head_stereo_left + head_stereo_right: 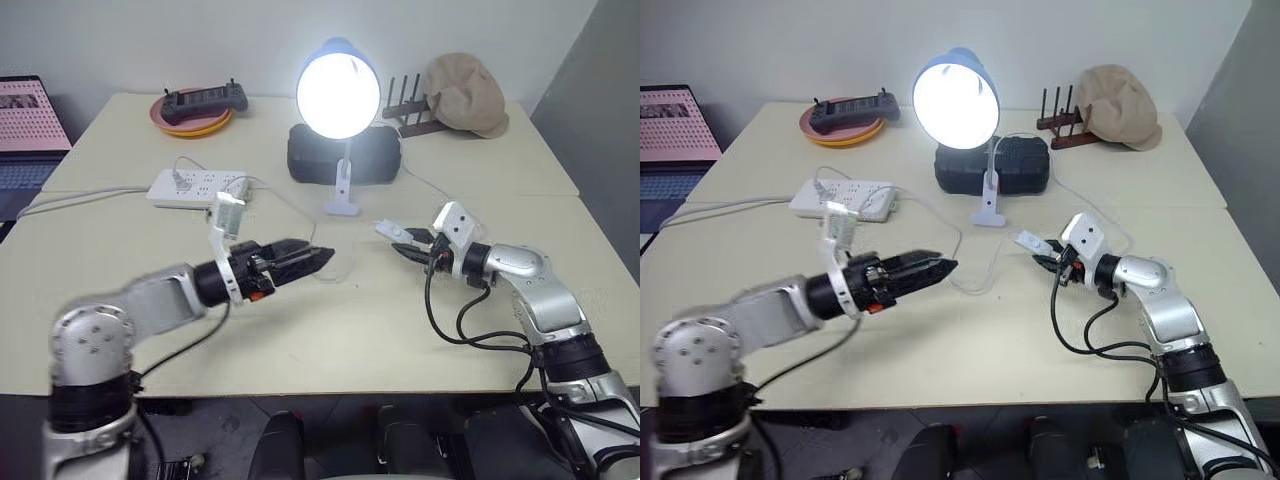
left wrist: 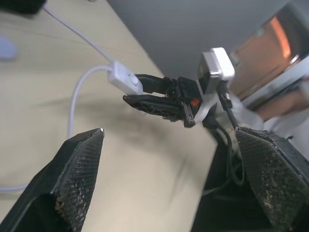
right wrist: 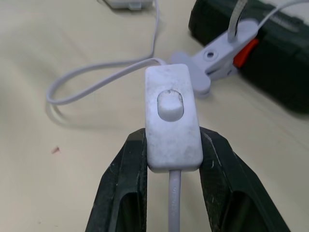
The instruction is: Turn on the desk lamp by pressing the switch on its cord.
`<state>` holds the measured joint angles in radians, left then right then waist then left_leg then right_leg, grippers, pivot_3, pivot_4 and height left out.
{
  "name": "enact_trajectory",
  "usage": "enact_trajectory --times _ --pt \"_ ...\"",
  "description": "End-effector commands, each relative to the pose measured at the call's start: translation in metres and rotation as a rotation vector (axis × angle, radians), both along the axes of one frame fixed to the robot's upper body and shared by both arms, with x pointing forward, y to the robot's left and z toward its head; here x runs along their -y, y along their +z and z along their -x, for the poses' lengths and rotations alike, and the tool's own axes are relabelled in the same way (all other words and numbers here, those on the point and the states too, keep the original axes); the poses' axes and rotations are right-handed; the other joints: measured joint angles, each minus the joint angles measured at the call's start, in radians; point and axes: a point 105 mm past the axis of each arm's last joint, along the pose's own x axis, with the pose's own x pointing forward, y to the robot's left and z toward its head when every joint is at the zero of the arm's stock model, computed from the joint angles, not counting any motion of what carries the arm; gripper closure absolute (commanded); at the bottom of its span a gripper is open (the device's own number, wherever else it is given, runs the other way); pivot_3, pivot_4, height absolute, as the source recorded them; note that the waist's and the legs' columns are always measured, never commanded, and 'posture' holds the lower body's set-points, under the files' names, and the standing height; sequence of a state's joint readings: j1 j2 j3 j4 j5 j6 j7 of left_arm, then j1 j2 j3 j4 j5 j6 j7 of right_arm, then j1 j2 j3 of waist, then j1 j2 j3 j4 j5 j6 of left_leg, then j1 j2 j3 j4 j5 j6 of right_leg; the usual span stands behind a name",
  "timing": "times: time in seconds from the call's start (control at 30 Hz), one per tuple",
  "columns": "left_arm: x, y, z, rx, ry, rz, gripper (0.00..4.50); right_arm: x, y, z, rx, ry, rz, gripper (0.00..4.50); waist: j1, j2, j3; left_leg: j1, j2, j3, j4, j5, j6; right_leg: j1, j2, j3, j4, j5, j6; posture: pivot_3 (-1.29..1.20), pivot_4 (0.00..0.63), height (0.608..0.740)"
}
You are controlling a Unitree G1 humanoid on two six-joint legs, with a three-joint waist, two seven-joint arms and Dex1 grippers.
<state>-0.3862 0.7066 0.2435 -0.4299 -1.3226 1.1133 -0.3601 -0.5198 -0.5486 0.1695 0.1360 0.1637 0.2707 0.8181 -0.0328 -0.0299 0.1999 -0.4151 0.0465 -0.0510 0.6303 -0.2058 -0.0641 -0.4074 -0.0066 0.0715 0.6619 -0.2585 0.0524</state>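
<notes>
Your one orange plate [image 1: 192, 128], upper left of the frame, holds a black controller [image 1: 205, 99]. One desk lamp [image 1: 338, 95] glows at upper centre. Right gripper [image 1: 405, 243] is clenched on the switch [image 3: 172, 116] along the cord [image 3: 96, 77], centre right; left gripper [image 1: 322, 258] stands released, empty.

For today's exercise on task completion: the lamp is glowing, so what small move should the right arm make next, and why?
Probably open the right gripper and set down the small white inline switch. The blue-shaded desk lamp is already lit, the right jaws clamp the switch's sides, and the left gripper is open and apart from it.
</notes>
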Motion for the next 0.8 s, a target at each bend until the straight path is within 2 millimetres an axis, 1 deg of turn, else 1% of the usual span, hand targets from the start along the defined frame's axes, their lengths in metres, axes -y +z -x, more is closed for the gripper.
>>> enact_trajectory --times 0.03,0.07,0.13,0.17,0.2,0.3,0.37,0.4,0.43,0.5,0.53,0.67,0.8 --pt "-0.004 0.009 0.000 0.299 -0.065 -0.331 0.02 0.002 -0.015 -0.002 -0.082 0.040 0.065 3.41 -0.001 0.000 0.000 0.000 0.000 0.000 0.000 0.000 0.000 0.000 0.000 0.000 0.000 0.000 0.000 0.00 0.150 0.740" --pt "-0.005 0.008 -0.002 0.343 -0.080 -0.384 0.02 0.004 -0.019 -0.003 -0.105 0.031 0.070 3.41 0.000 0.000 0.000 0.000 0.000 0.000 -0.002 0.000 0.000 0.000 0.000 0.000 -0.001 0.001 -0.001 0.00 0.150 0.740" --pt "-0.006 0.005 -0.007 0.375 -0.087 -0.412 0.00 0.006 -0.020 -0.005 -0.108 0.025 0.074 2.68 0.002 0.000 0.000 0.000 0.000 0.001 -0.002 0.000 0.000 0.000 0.000 0.000 -0.002 0.001 -0.002 0.00 0.150 0.740" --pt "-0.006 0.004 -0.008 0.385 -0.090 -0.419 0.00 0.007 -0.020 -0.005 -0.108 0.024 0.075 2.56 0.002 0.000 0.001 -0.001 0.000 0.001 -0.003 0.000 0.000 0.000 -0.001 0.000 -0.003 0.001 -0.002 0.00 0.150 0.740" --pt "-0.008 0.002 -0.010 0.392 -0.097 -0.427 0.00 0.007 -0.017 -0.004 -0.112 0.038 0.066 2.21 0.001 0.000 0.001 -0.001 0.000 0.001 -0.003 0.000 0.000 -0.001 -0.001 0.000 -0.003 0.001 -0.001 0.00 0.150 0.740" --pt "-0.017 0.005 -0.018 0.395 -0.089 -0.434 0.00 0.011 0.003 0.011 -0.127 0.102 0.001 1.64 0.000 0.001 0.001 -0.002 0.000 0.001 -0.003 0.000 0.000 -0.002 0.000 0.000 -0.002 0.002 0.001 0.00 0.150 0.740" --pt "-0.023 0.009 -0.019 0.383 -0.083 -0.419 0.00 0.014 0.016 0.021 -0.121 0.128 -0.017 1.11 0.002 0.002 0.001 -0.003 0.001 0.001 -0.003 0.000 0.000 -0.003 0.000 -0.001 -0.001 0.001 0.002 0.00 0.150 0.740" --pt "-0.025 0.010 -0.020 0.381 -0.085 -0.418 0.00 0.015 0.020 0.024 -0.120 0.134 -0.025 0.96 0.002 0.002 0.002 -0.003 0.001 0.001 -0.003 0.000 0.000 -0.003 0.000 -0.001 -0.001 0.001 0.003 0.00 0.150 0.740" --pt "-0.030 0.010 -0.021 0.382 -0.075 -0.438 0.00 0.018 0.030 0.031 -0.125 0.141 -0.052 0.66 0.001 0.002 0.002 -0.003 0.001 0.001 -0.003 0.000 0.000 -0.003 0.000 -0.001 -0.001 0.001 0.003 0.00 0.150 0.740" --pt "-0.038 0.012 -0.023 0.364 -0.056 -0.449 0.00 0.023 0.047 0.042 -0.135 0.143 -0.089 0.35 0.000 0.002 0.002 -0.003 0.001 0.001 -0.003 0.000 0.000 -0.003 0.000 0.000 -0.001 0.001 0.003 0.00 0.150 0.740" --pt "-0.043 0.013 -0.024 0.357 -0.047 -0.452 0.00 0.026 0.054 0.046 -0.138 0.137 -0.102 0.03 0.001 0.002 0.002 -0.003 0.001 0.001 -0.003 0.000 0.000 -0.003 0.000 0.000 -0.001 0.001 0.003 0.00 0.150 0.740" --pt "-0.060 0.021 -0.026 0.319 -0.009 -0.438 0.00 0.038 0.073 0.052 -0.100 0.067 -0.117 0.01 -0.002 0.002 0.002 -0.002 0.001 0.001 -0.003 0.000 0.000 -0.003 0.000 0.000 0.000 0.000 0.003 0.00 0.150 0.740" --pt "-0.077 0.019 -0.026 0.292 0.004 -0.466 0.00 0.046 0.074 0.064 -0.123 0.045 -0.102 0.01 -0.002 0.002 0.002 -0.002 0.001 0.001 -0.002 0.000 0.000 -0.003 0.000 -0.001 0.000 -0.001 0.000 0.00 0.150 0.740"
